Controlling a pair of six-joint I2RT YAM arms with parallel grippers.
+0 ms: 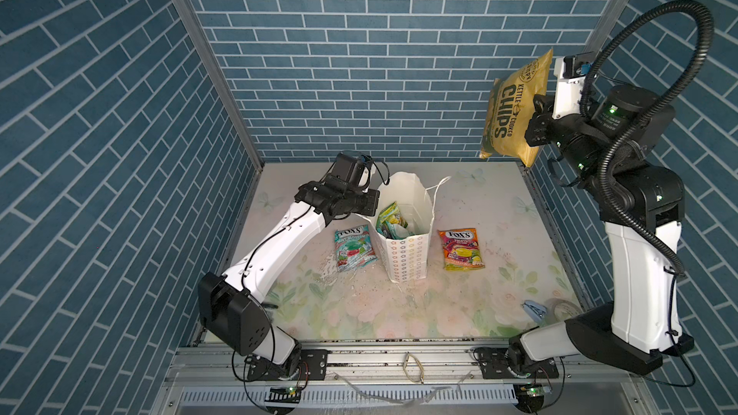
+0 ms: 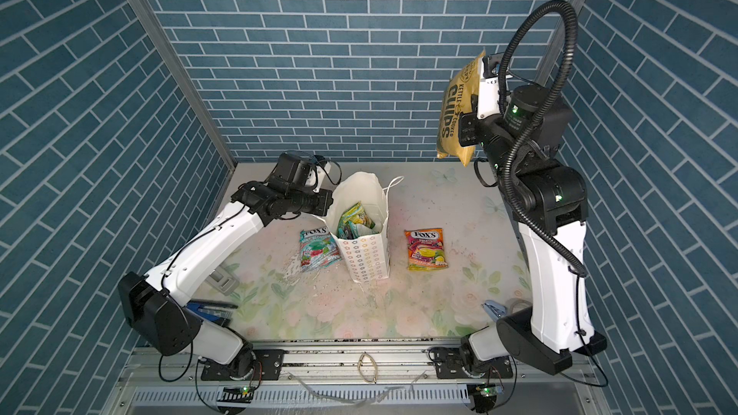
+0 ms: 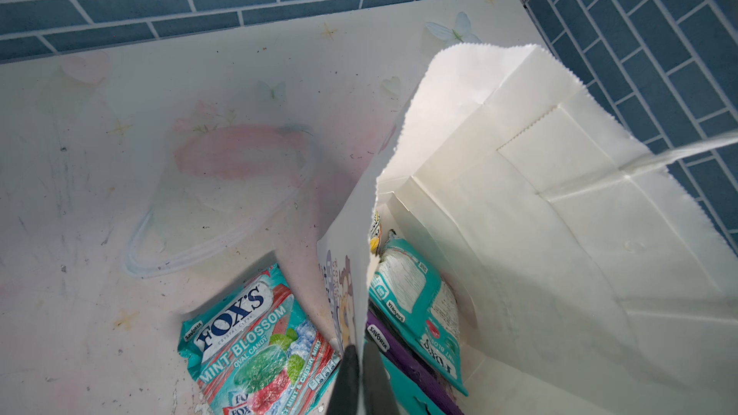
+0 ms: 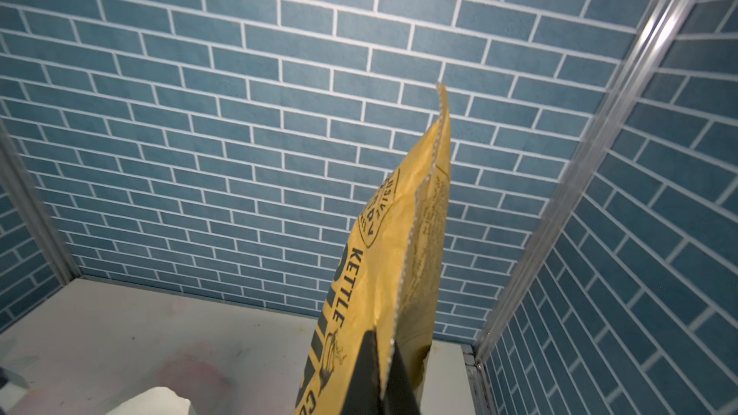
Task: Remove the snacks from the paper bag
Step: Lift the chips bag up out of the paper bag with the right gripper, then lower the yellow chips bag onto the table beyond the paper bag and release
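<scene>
The paper bag [image 1: 405, 261], pouches [image 1: 393, 215] inside, stands between left pouch [image 1: 354, 248] and right pouch [image 1: 461, 249].

1. Both top views are bright and evenly lit from above; the pale floral tabletop [image 1: 459, 293] looks washed out, with soft shadows.
2. In the left wrist view the tall white paper bag [image 3: 559, 233] glows, nearly overexposed inside; the glossy teal candy pouch [image 3: 255, 337] glints.
3. The right wrist view is dimmer; the blue brick-pattern wall [image 4: 239, 113] bows toward its edges.
4. The right pincer [image 4: 383, 339] sits dark and soft-focused against the yellow crinkled chips bag [image 4: 399, 253].
</scene>
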